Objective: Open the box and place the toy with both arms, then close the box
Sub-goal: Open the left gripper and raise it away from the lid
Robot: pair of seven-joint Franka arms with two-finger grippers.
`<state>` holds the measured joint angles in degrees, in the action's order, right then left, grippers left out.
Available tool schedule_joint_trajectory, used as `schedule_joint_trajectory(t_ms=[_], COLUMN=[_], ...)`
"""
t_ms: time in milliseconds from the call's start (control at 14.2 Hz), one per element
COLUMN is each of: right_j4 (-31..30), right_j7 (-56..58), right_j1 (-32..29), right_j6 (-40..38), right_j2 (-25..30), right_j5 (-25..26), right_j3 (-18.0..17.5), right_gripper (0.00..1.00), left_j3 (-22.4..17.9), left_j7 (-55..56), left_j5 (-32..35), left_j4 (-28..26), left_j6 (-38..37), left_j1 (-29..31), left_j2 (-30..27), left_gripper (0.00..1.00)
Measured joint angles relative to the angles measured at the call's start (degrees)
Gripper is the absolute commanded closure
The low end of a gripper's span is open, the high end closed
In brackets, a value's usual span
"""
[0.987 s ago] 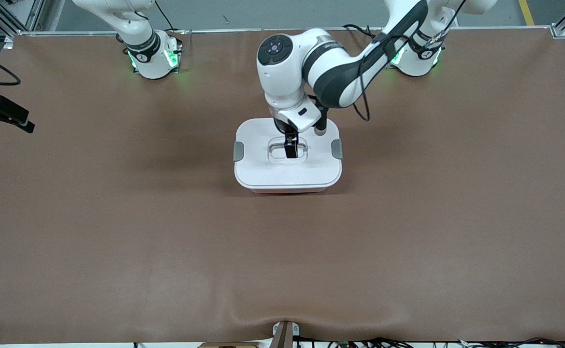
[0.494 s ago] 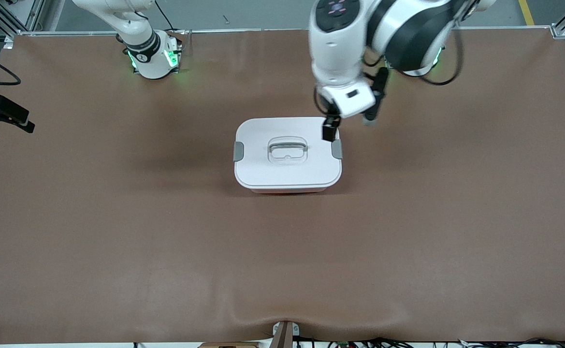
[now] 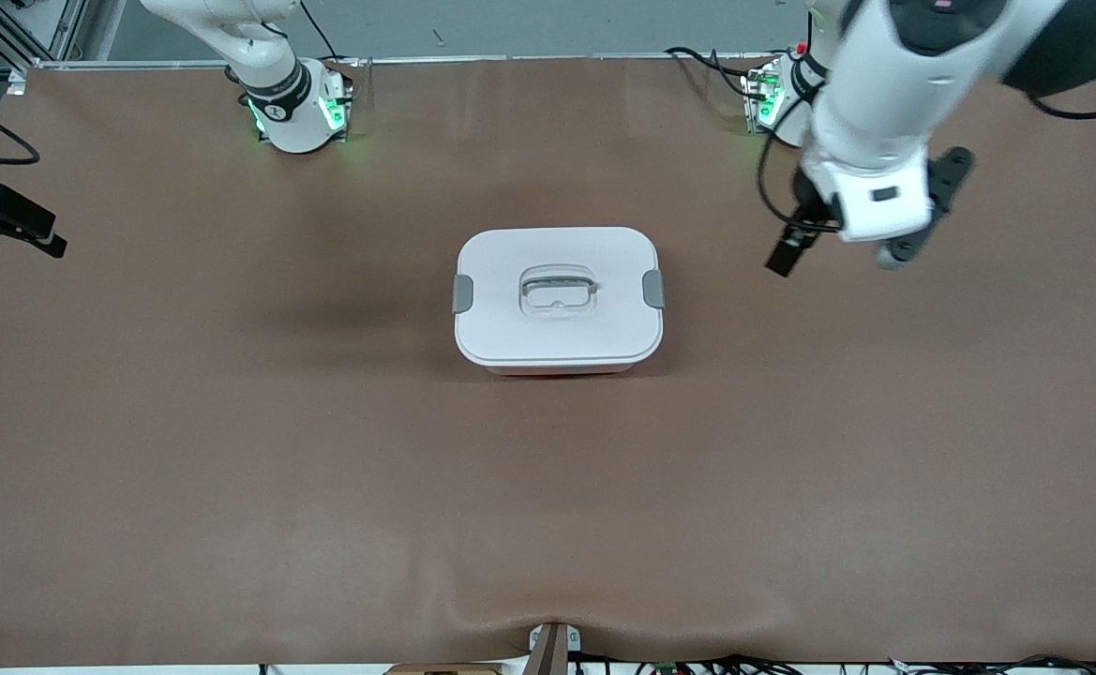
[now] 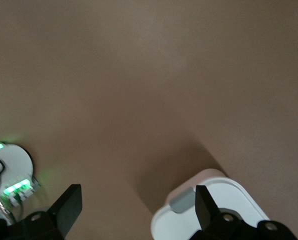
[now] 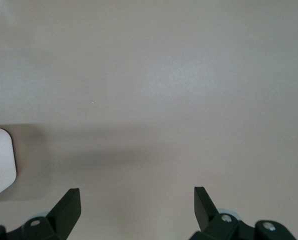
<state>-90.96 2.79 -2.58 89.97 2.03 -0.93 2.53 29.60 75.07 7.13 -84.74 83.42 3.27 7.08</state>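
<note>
The box (image 3: pixel 557 328) stands shut in the middle of the table, its white lid on, a grey latch (image 3: pixel 653 289) at each end and the clear handle (image 3: pixel 557 289) lying in its recess. My left gripper (image 3: pixel 796 232) is open and empty, up over bare table between the box and the left arm's base. In the left wrist view the left gripper (image 4: pixel 136 195) frames a corner of the box (image 4: pixel 189 220). My right gripper (image 5: pixel 136 195) is open and empty over bare table; it is at the left edge of the front view. A white corner of the box (image 5: pixel 0 160) shows in the right wrist view. The toy is out of view.
The brown mat (image 3: pixel 322 469) covers the whole table. The green-lit arm bases (image 3: pixel 299 112) stand along the edge farthest from the front camera. My black right gripper (image 3: pixel 4 220) juts in at the right arm's end.
My left gripper let go of the lid's handle, rose, and swung away toward the left arm's end. The box stays shut and has not moved.
</note>
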Motion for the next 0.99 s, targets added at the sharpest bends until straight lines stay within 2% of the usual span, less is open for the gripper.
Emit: schedule_joint_trajectory(t_ms=[353, 987], right_j4=[0.0, 0.4], right_j7=[0.0, 0.0], right_j1=[0.0, 0.0], right_j6=[0.0, 0.0], right_j2=[0.0, 0.0], right_j5=[0.0, 0.0], right_j3=[0.0, 0.3], right_gripper=[0.0, 0.0], left_j3=[-0.1, -2.0], left_j7=[-26.1, -50.9], left_j5=[-0.5, -0.5], left_j4=[0.0, 0.0], left_j6=[-3.0, -3.7], left_j1=[10.1, 13.0], left_j2=[-2.9, -4.1], left_gripper=[0.0, 0.0])
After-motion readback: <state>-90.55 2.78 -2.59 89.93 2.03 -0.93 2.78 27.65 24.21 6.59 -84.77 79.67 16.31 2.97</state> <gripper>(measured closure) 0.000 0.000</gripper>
